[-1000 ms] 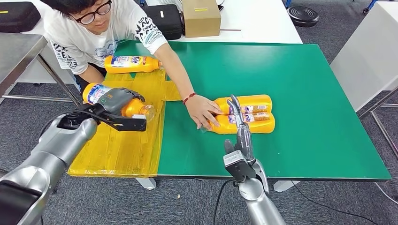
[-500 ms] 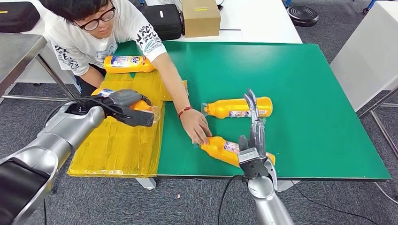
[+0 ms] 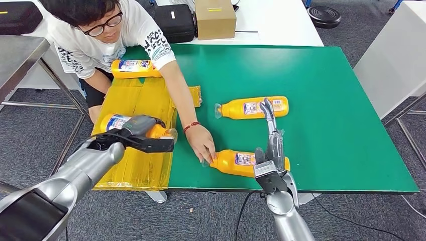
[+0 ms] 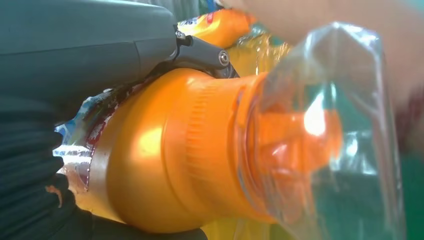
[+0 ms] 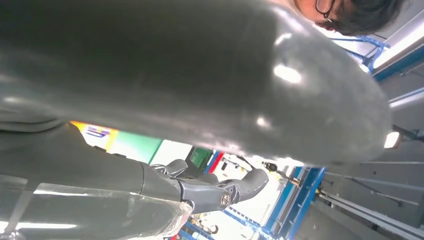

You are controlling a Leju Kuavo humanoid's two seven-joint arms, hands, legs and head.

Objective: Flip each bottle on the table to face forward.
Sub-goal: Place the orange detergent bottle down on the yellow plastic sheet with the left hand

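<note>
Head view: the left hand [image 3: 143, 134] has carried its orange bottle [image 3: 116, 122] lower over the yellow sheet [image 3: 131, 165], fingers wrapped round it. A person's hand [image 3: 202, 144] has dragged the near bottle [image 3: 246, 163] to the green table's [image 3: 326, 90] front edge; the far bottle [image 3: 251, 108] lies apart. The right hand [image 3: 271, 135] is empty, fingers extended.

Left wrist view: the held bottle's orange neck [image 4: 290, 130] sits under clear wrap.

Right wrist view: the hand's dark fingers [image 5: 220, 192] grip nothing. Flipping remains undone, probably.

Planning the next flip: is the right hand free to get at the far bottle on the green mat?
Probably yes: the right hand is empty, raised high above the table, and the person's hand rests at the near bottle.
</note>
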